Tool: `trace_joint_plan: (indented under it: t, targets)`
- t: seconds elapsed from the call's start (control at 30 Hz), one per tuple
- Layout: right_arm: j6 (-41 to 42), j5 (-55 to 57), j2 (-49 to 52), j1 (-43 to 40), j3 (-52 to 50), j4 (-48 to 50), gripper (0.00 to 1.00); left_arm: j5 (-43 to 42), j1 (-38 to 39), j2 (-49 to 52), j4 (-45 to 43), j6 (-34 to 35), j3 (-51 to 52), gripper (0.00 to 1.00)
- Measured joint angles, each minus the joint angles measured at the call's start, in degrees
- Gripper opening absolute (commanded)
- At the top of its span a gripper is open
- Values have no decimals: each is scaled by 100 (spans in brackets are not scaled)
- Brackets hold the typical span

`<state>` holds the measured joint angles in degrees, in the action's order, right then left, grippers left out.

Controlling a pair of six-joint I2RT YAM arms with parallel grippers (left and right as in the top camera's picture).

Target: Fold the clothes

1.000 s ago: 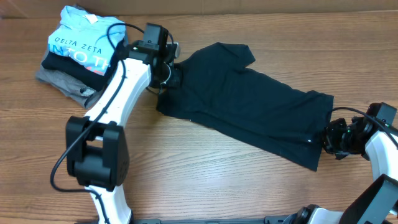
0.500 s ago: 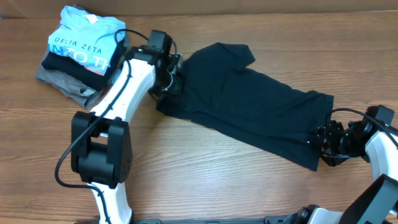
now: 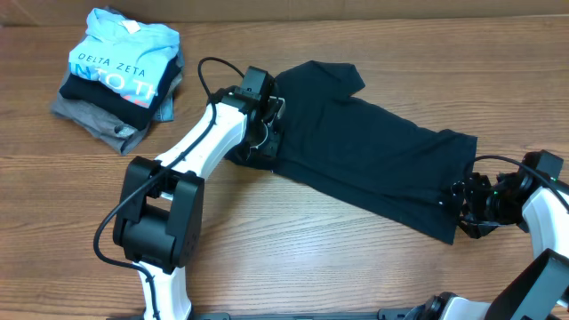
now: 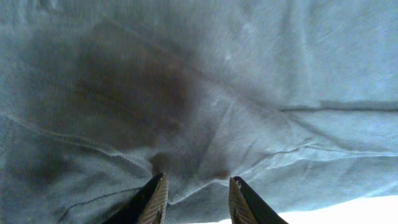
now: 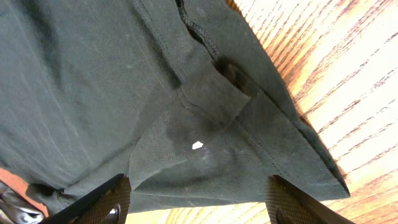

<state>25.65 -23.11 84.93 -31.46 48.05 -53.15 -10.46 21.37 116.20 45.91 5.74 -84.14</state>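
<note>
The clothes, a dark navy-black T-shirt [image 3: 356, 151], lie spread diagonally across the wooden table [image 3: 311, 267], sleeve towards the back. My left gripper [image 3: 270, 135] hovers over the shirt's left part. In the left wrist view its jaws [image 4: 196, 191] stand apart just above wrinkled fabric [image 4: 249, 74], and nothing is pinched between them. My right gripper [image 3: 464, 207] sits at the shirt's lower right corner. In the right wrist view it [image 5: 199, 200] is wide open over the hem [image 5: 93, 74], near a small white logo [image 5: 198, 145].
A pile of folded garments stands at the back left: a light blue "DELTA ZETA" shirt [image 3: 120, 52] on top, a grey one [image 3: 96, 120] at the bottom. Bare wood shows along the front of the table.
My left arm has swung right from the shirt's left edge onto the fabric, and its jaws have parted. The right jaws have spread wider at the corner.
</note>
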Motion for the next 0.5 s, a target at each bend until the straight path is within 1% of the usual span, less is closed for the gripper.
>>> trace_joint_plan:
  t: [0.1, 0.17, 0.23, 0.3, 0.33, 0.5]
  targets:
    - [-2, 0, 0, 0, 0, 0, 72, 26, 0, 0, -166, 0, 146, 37]
    - [-2, 2, 0, 0, 0, 0, 73, 39, 0, 0, -227, 0, 232, 34]
    - [-2, 0, 0, 0, 0, 2, 72, 39, 0, 0, -291, 2, 286, 24]
    - [-2, -2, 0, 0, 0, 2, 72, 37, 0, 0, -378, 20, 302, 7]
    - [0, 0, 0, 0, 0, 4, 72, 39, 0, 0, -407, -2, 302, 4]
    - [-2, 0, 0, 0, 0, 2, 72, -31, 0, 0, -378, -13, 299, 4]
